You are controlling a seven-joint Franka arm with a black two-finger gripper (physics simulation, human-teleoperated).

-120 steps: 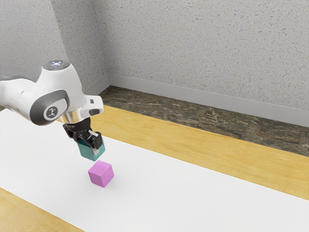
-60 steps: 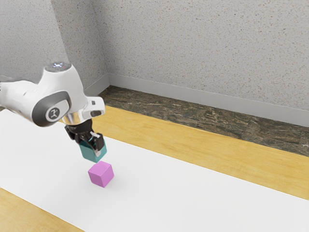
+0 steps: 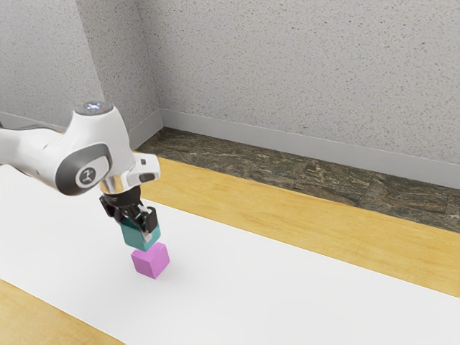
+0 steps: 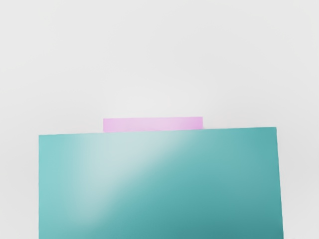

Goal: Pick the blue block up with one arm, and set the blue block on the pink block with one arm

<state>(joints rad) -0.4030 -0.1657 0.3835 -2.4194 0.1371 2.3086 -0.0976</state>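
Exterior view, from its left:
- Arms: 1. The white arm (image 3: 72,154) enters from the exterior view's left edge and bends down at the wrist.
- Grippers: 1, black (image 3: 136,226), pointing down at the table. Its two fingers (image 3: 149,218) are closed on the blue block, one on each side. The block's upper part sits between them.
- Blue blocks: 1. The blue block (image 3: 139,237) renders teal. It is held off the table, slightly tilted, directly above the pink block. Its lower edge meets the pink block's top edge in this view; I cannot tell whether the two are touching or just apart.
- Pink blocks: 1. The pink block (image 3: 149,261) rests on the white sheet (image 3: 287,287), just below the blue block and a little toward the exterior view's right of it.
- Further right, the white sheet runs diagonally across the wooden tabletop (image 3: 302,215). A wood band shows on its far side and a wood corner on its near side.
- Behind the table: dark mottled floor (image 3: 323,176), pale baseboard (image 3: 309,147), speckled grey wall (image 3: 302,65).

Wrist view:
- Blue block (image 4: 159,184), count 1, large and close under the hand.
- Pink block (image 4: 152,124), count 1. A thin strip of it shows past the blue block's far edge, roughly centred on it and narrower than it.
- White sheet (image 4: 159,55) beyond both blocks.
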